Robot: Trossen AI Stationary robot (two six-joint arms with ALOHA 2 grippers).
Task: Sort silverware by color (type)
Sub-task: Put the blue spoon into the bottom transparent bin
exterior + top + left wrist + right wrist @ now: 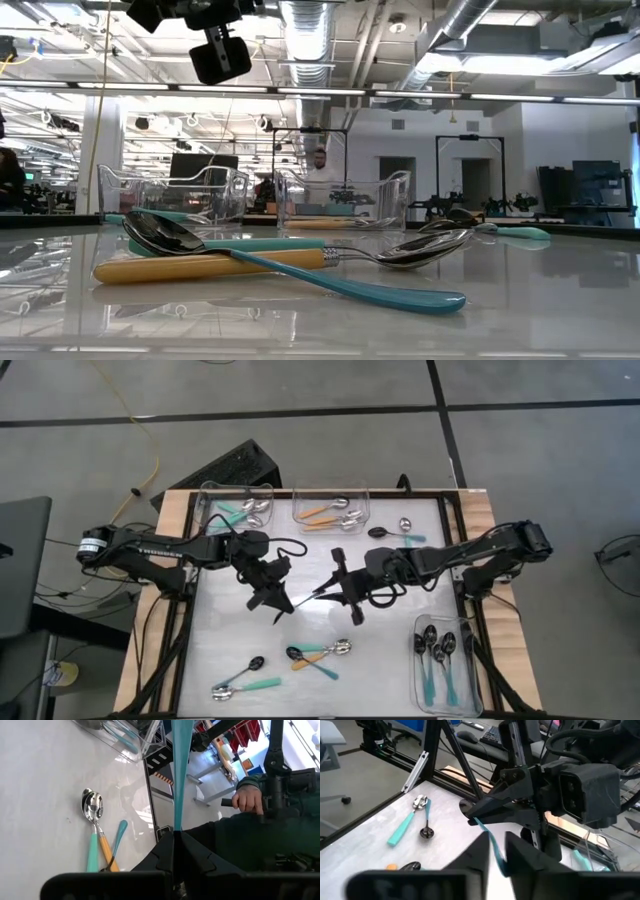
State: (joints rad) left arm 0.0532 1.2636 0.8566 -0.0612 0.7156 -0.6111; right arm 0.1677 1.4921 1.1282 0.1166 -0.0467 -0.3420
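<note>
Teal-handled spoon (490,845) held above table centre, long axis spanning between both grippers. Left gripper (283,600) clamped on one end; right gripper (335,586) closing round the other. Arms angled inward, meeting mid-table (380,680).

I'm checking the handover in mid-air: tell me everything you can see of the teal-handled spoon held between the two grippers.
The teal-handled spoon looks like thin glossy plastic along its handle; its dark bowl shows just past the left gripper's fingers. It hangs above the table's middle, touching no surface. The left gripper is shut on one end of the handle, and the right gripper has its fingers on either side of the other end, closing on it. The handle runs straight between them.
</note>
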